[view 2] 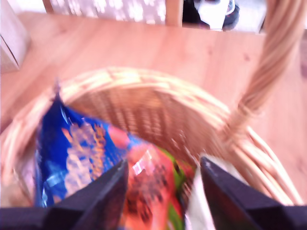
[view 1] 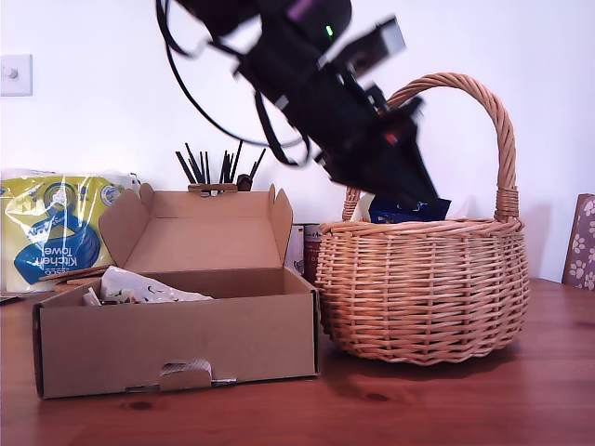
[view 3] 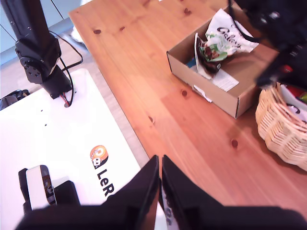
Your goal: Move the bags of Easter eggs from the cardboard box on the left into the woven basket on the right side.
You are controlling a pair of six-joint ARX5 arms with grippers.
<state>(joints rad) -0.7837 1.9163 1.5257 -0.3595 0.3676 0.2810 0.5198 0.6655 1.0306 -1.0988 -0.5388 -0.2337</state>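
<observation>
- My first claw [view 2: 163, 191] hangs spread over the woven basket [view 1: 423, 288], pinching nothing; a dark blue bag [view 2: 72, 153] and an orange one [view 2: 151, 187] lie just under it, likely where a release would land them.
- My second claw [view 3: 159, 191] is pressed together, parked well apart above the white mat [view 3: 62, 143], probably to leave the reach free.
- A white bag [view 3: 220, 43] remains in the cardboard box [view 3: 225, 81] on the counter [view 3: 158, 86], so work is left.
</observation>
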